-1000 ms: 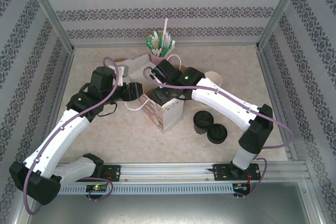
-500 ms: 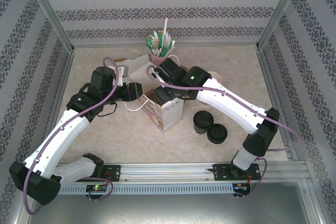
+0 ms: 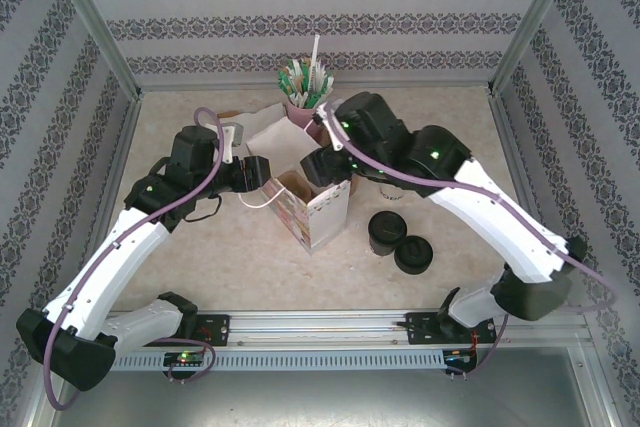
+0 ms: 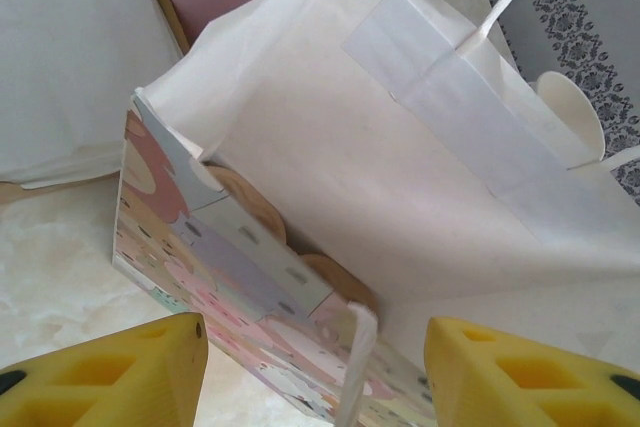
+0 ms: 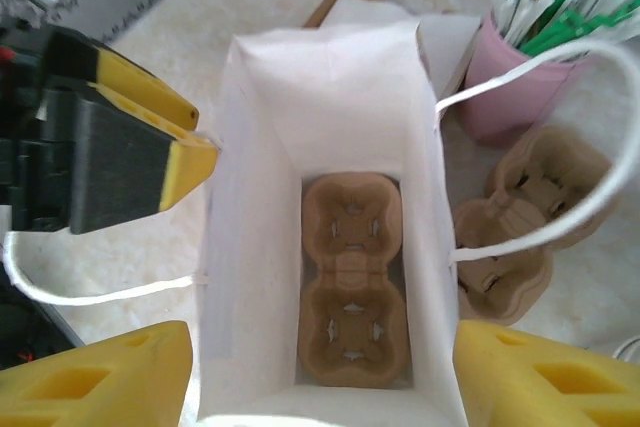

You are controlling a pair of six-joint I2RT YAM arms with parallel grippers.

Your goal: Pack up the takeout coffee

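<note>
Hovering directly above the open pastel-patterned paper bag, the right gripper has its yellow fingers spread wide, with nothing between them. A brown cardboard cup carrier lies flat on the floor of the bag. At the left rim of the bag the left gripper is also spread; one of its fingertips touches the rim, and nothing is pinched. The takeout coffee, a small cup with a round black plastic lid, stands to the right of the bag and is not yet picked. The bag looks light, so a slipping left finger could let the wall fold inward and block the cup. The white string handle could catch a finger, and a tilted cup may miss the carrier and spill.
</note>
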